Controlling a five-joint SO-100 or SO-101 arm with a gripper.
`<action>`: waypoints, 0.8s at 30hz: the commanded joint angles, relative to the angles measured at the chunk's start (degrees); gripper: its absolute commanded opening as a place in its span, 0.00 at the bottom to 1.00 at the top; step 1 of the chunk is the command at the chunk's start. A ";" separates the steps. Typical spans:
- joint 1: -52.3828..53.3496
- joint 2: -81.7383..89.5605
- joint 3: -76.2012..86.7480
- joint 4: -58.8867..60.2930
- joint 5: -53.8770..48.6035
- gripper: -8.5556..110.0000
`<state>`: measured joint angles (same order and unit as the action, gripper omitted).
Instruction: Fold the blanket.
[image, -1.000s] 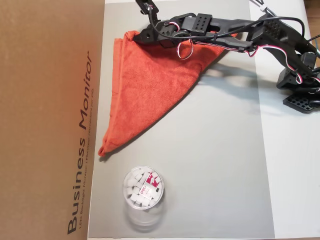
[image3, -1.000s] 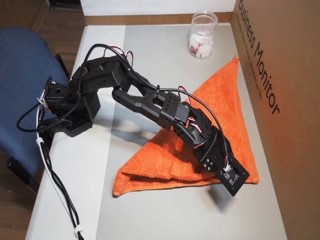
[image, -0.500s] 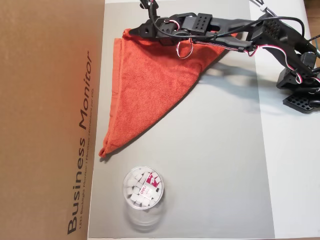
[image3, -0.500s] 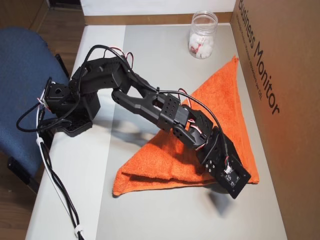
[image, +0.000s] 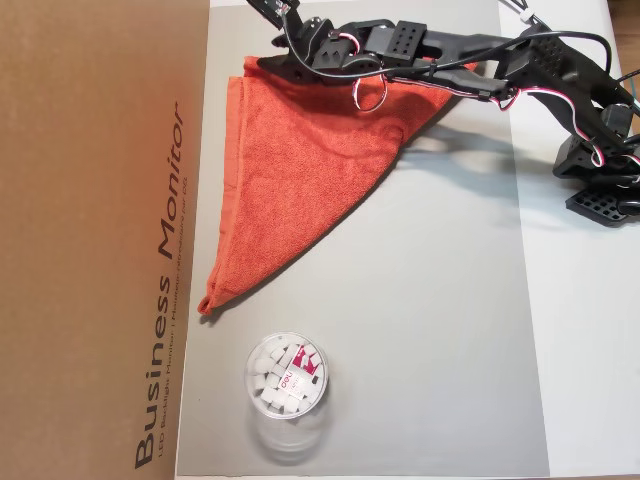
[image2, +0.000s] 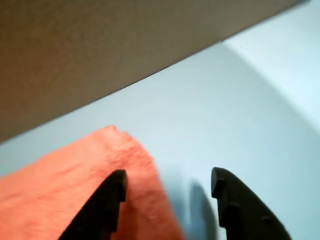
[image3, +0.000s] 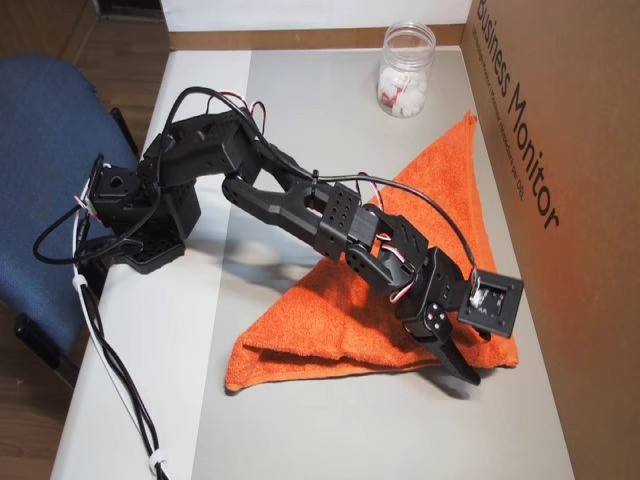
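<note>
The blanket (image: 300, 170) lies folded into a triangle on the grey mat (image: 440, 320), with one of its shorter sides along the cardboard box (image: 100, 240). The gripper (image2: 167, 185) hangs above one corner of the cloth, and its two black fingers (image2: 112, 192) are spread apart with nothing between them. In an overhead view the arm (image3: 300, 205) reaches across the blanket. A clear round container (image: 285, 375) stands near the far tip of the cloth.
</note>
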<state>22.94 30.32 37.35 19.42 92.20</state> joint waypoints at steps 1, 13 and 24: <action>0.88 5.19 -2.02 -0.62 -8.26 0.21; 1.41 19.25 7.65 7.73 -14.33 0.21; 3.87 37.71 25.22 17.23 -13.97 0.21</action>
<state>25.93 60.29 60.56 35.68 77.78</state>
